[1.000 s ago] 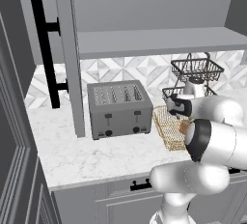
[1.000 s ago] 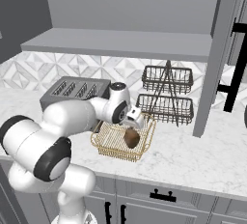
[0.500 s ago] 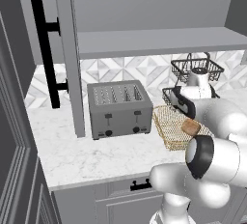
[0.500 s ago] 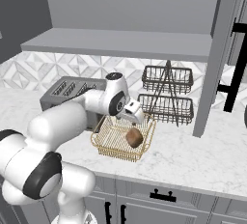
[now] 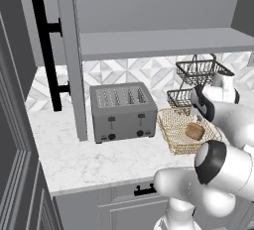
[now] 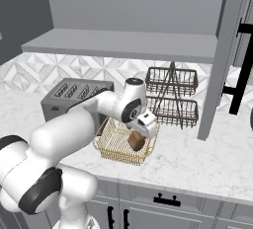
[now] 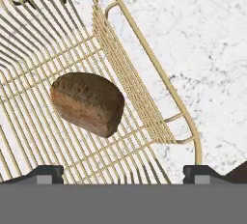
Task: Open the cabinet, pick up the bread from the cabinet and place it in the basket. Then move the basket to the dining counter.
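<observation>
Leftmost, the cabinet door (image 5: pixel 67 55) stands swung open with its black bar handle (image 5: pixel 47 50), grey shelf (image 5: pixel 158 43) bare above the marble worktop (image 5: pixel 89 159). Next the grey toaster (image 5: pixel 123 111), then the gold wire basket (image 5: pixel 174 137) just beside it, bread (image 5: pixel 194 131) lying loose on the basket floor near its right wall. Gripper (image 7: pixel 123 172) hovers right over the bread, fingers (image 7: pixel 46 172) spread wide, gripping nothing. Dark two-tier rack (image 6: pixel 171 95) sits behind the basket.
</observation>
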